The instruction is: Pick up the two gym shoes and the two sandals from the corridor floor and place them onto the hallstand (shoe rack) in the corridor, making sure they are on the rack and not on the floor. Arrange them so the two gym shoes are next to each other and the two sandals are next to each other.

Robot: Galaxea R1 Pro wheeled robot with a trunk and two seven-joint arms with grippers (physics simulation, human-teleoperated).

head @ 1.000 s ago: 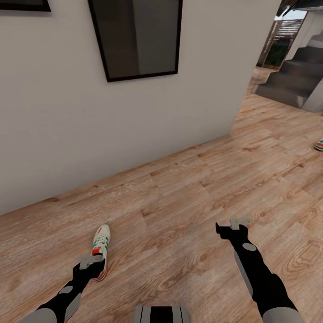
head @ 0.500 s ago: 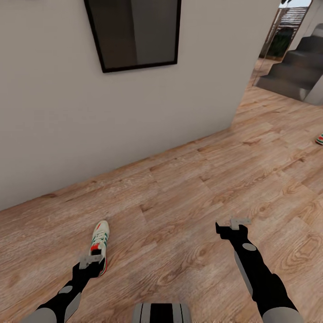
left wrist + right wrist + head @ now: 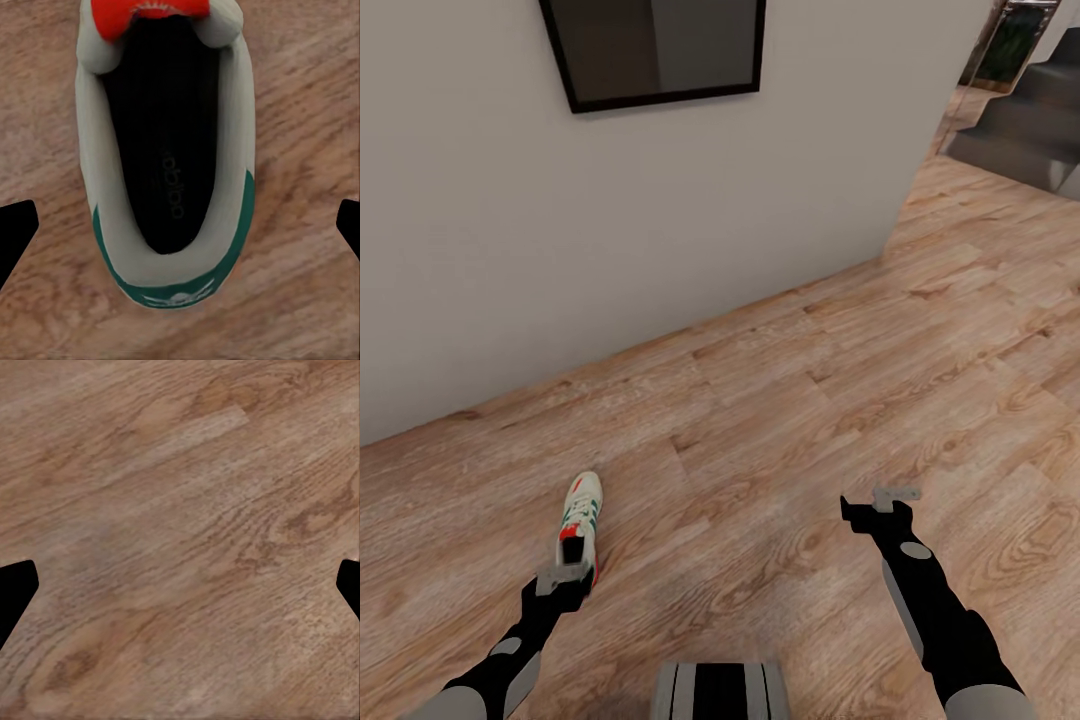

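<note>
One shoe (image 3: 580, 518) lies on the wood floor (image 3: 790, 400), toe toward the wall (image 3: 660, 220), on the robot's left. The left gripper (image 3: 564, 577) hangs right over its heel end, covering part of the heel in the head view. In the left wrist view the shoe (image 3: 169, 150) sits between the two dark fingers (image 3: 15, 232), which stand wide apart at either edge, clear of the shoe's sides; the dark opening and green heel tab lie centred in the gap, the red tongue patch farther along.

The right gripper (image 3: 880, 500) hovers over bare floor well to the right of the shoe. Its fingers (image 3: 15, 592) are spread, with only wood planks (image 3: 180, 540) between them.

A black-framed mirror (image 3: 655, 50) hangs on the wall, and dark stairs (image 3: 1030, 120) rise at the far right.
</note>
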